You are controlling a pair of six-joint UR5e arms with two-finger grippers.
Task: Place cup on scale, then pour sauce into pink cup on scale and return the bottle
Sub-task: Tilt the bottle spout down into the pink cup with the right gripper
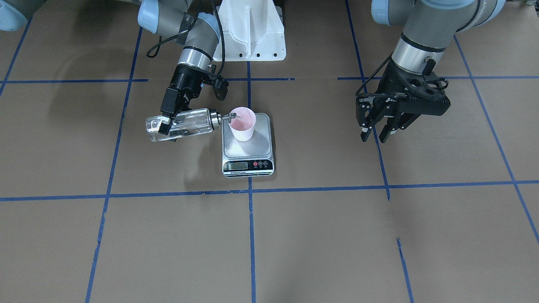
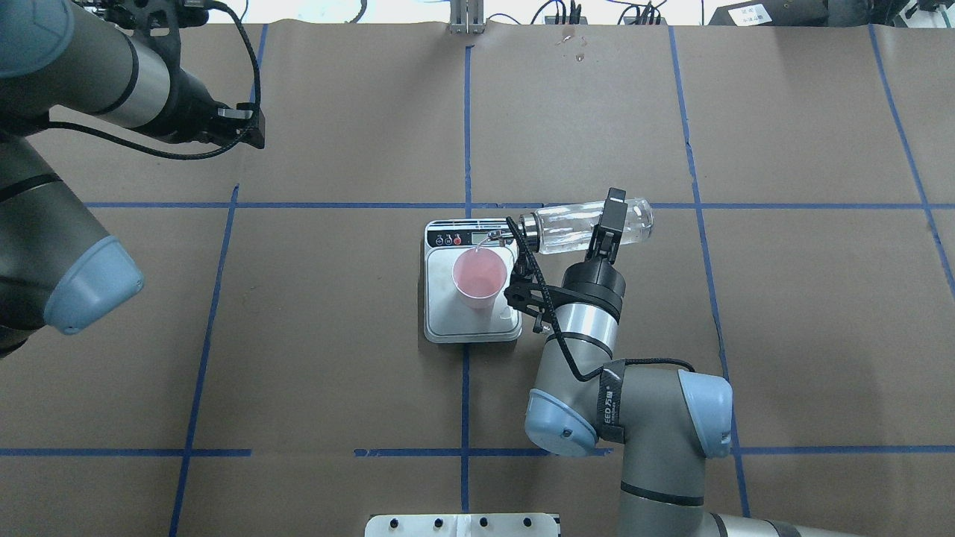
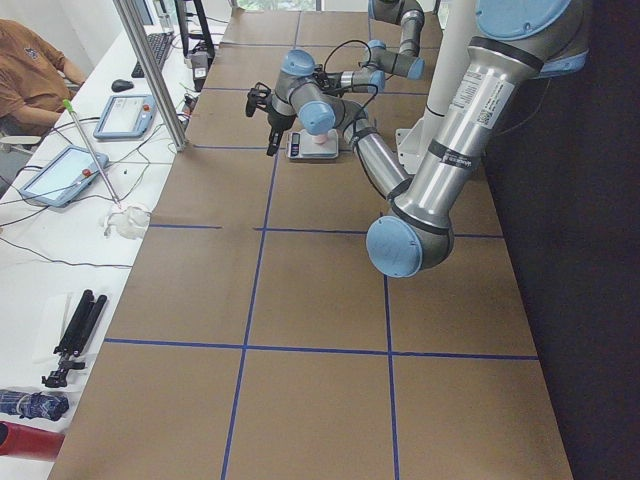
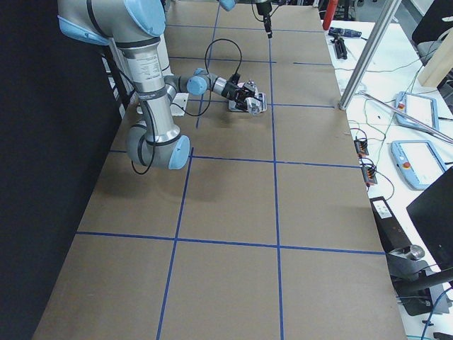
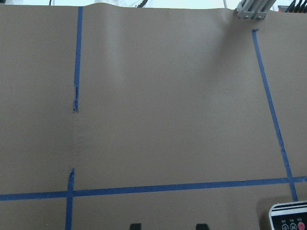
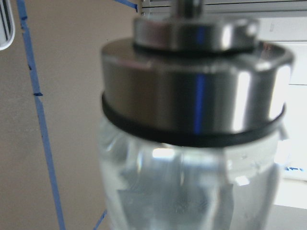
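**A:** What is taken in first, as the largest thing?

**B:** A worktop (image 1: 320, 252) covered in brown paper is seen, marked into squares by blue tape (image 1: 252, 235).

**A:** How are the two pincers found?

**B:** The left pincer (image 1: 374, 138) is held above the worktop, well apart from everything else. Its jaws are spread moderately wide and nothing is gripped between them. The right pincer (image 1: 167, 125) is clamped around the bottle (image 1: 191, 123), toward its base end.

**A:** Where is the scale placed?

**B:** The scale (image 1: 257, 143) is laid flat near the middle of the worktop, across a tape line. Its black display strip is turned away from the robot.

**A:** How is the bottle carried?

**B:** It is held in the air, tipped almost horizontal, beside the scale on the robot's right. Its metal collar end is pointed toward the cup (image 1: 244, 126).

**A:** And the cup itself?

**B:** It is stood upright on the steel platform of the scale, well within the platform's edges.

**A:** What is made out of the smallest parts?

**B:** The spout (image 1: 230, 117) is brought to the cup's rim. The sauce (image 1: 185, 134) is seen as clear liquid lying along the lower side of the bottle. Whether a stream is falling into the cup cannot be told.
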